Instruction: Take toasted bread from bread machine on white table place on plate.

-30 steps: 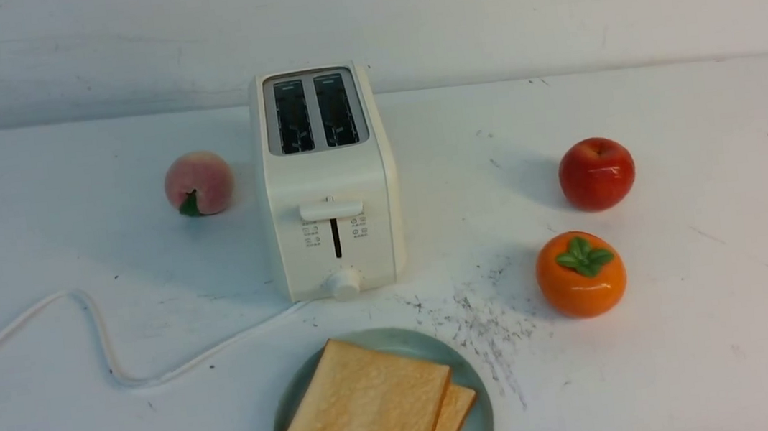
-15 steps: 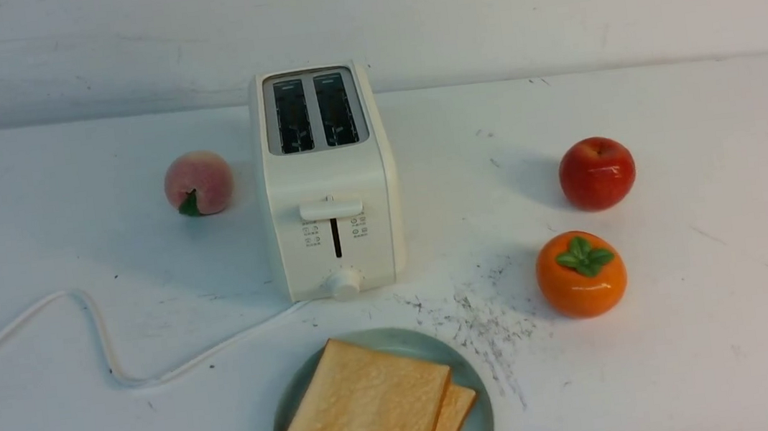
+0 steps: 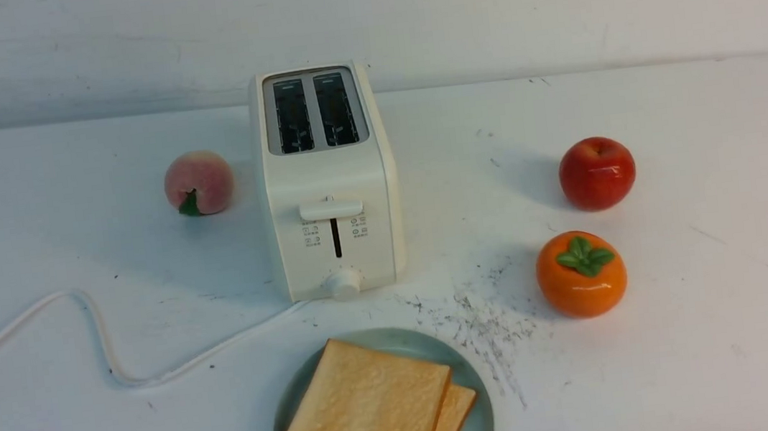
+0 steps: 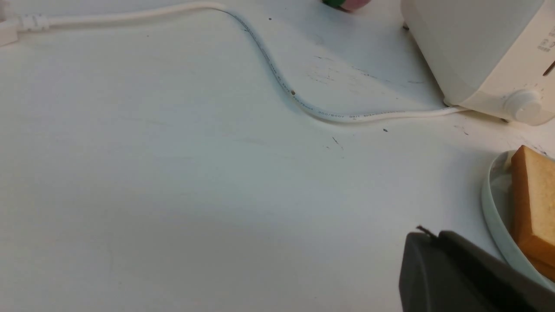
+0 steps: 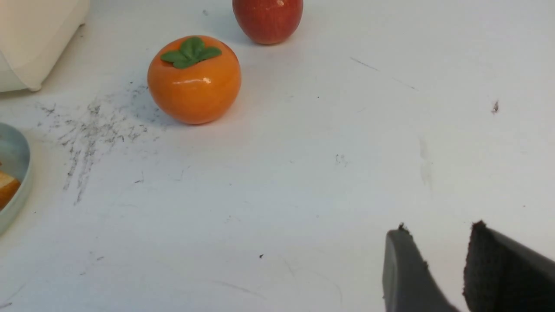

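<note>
1. One table (image 3: pixel 698 368), white and marked with dark scuffs and scratches, carries everything described here.
2. One toaster (image 3: pixel 325 179), cream-white, stands upright toward the back. It has two dark slots on top, both without bread, and on its front one lever (image 3: pixel 331 210) at the upper end of its track and one round knob (image 3: pixel 345 285).
3. One plate (image 3: pixel 474 407), round and pale blue-green, lies in front of the toaster, apart from it; its near edge is cut off in the front view.
4. Two slices of toast (image 3: pixel 366 405), golden with browner crusts, are on the plate. One lies over the other, whose corner shows on the right side.
5. One white cord (image 3: pixel 188 364) curves from the toaster's base across the left part of the table.
6. Three fruits: one pink peach (image 3: pixel 199 182) with a green leaf, left of the toaster; one red apple (image 3: pixel 597 173) and one orange persimmon (image 3: pixel 581 274) with green leaves on top, both to the right, the persimmon nearer than the apple.
7. Two grippers, each seen only in its own wrist view. The left gripper (image 4: pixel 433 234) is closed, its fingertips together, holding nothing. The right gripper (image 5: pixel 440 225) has its jaws parted, with bare table between the tips.
</note>
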Motion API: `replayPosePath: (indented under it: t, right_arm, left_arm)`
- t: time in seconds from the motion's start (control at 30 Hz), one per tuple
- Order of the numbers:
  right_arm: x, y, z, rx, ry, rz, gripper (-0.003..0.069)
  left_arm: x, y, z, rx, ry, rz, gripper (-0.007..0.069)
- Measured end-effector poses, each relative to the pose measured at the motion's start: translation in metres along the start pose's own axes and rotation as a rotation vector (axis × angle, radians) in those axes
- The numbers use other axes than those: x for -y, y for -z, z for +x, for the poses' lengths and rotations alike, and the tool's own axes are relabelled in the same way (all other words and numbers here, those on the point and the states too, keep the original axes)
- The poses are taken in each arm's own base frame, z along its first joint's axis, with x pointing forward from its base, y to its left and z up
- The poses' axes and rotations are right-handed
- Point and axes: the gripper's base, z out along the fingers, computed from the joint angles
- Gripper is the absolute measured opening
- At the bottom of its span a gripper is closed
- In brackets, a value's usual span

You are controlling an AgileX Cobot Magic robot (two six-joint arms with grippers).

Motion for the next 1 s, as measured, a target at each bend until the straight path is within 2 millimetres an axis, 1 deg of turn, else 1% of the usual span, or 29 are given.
replayPosePath:
  t: [1.0]
  right_arm:
    - [0.0000, 0.0000, 0.0000, 0.000, 0.001, 0.000, 0.0239]
  left_arm:
    - [0.0000, 0.0000, 0.0000, 0.000, 0.000, 0.000, 0.0036]
